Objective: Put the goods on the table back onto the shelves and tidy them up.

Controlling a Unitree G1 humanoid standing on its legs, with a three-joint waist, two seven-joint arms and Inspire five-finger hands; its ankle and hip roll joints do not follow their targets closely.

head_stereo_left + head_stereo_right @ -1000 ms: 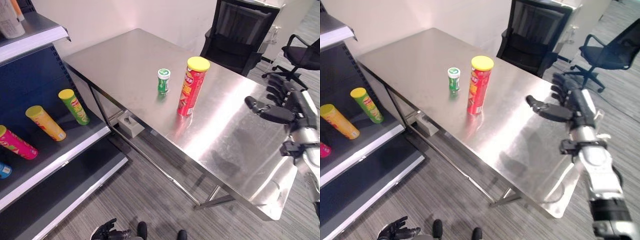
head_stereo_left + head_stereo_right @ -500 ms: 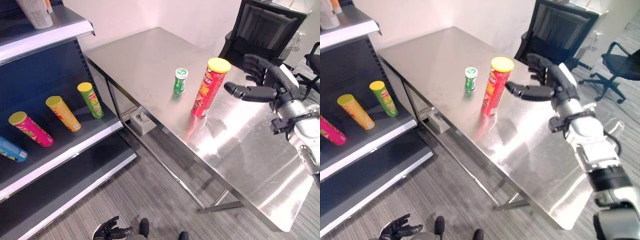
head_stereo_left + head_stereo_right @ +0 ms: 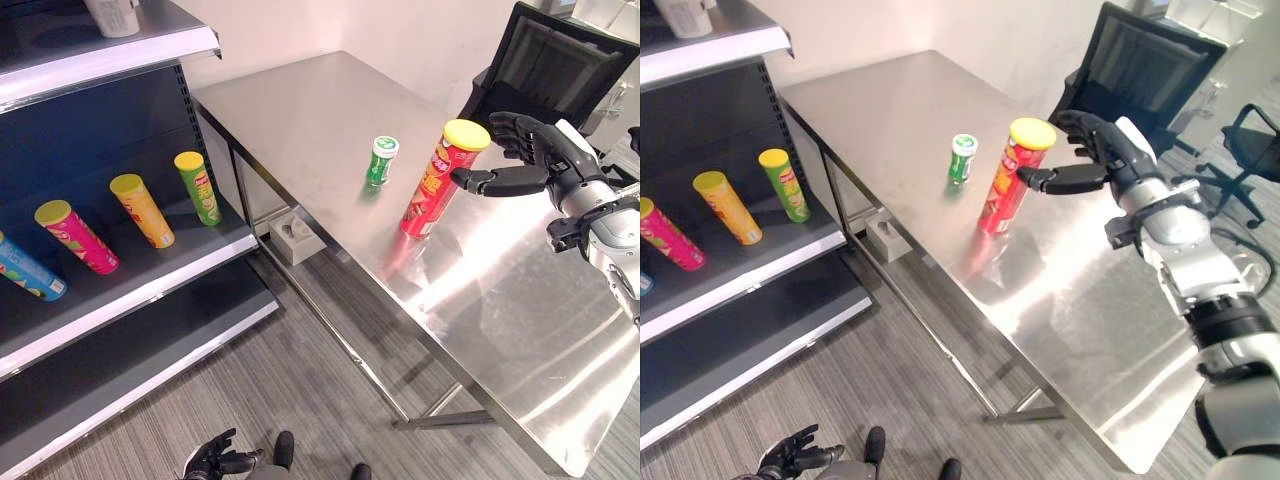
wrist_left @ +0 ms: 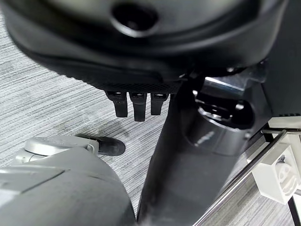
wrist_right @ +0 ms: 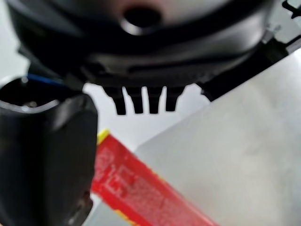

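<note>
Open right hand closing in on the tall red can on the steel desk.

Largest first: shelves [image 3: 150, 262] at the left with four cans standing on the middle board; steel desk [image 3: 300, 110] carrying the upright red can [image 3: 432, 185] with its yellow lid and, just beside it, a small green bottle [image 3: 379, 160]. Right hand [image 3: 1095, 150] spread and empty, thumb level with the can's upper part, fingers behind the lid, touching or not impossible to tell. Probably light, stiff cardboard, smooth and slippery, tall enough to tip; best gripped round the middle of the body, below the lid. Shown in the right wrist view, unlike the eye views: the red side of the can close beyond the straight fingers [image 5: 141, 100]. Left hand [image 3: 790, 456] low by the floor, fingers relaxed.
</note>
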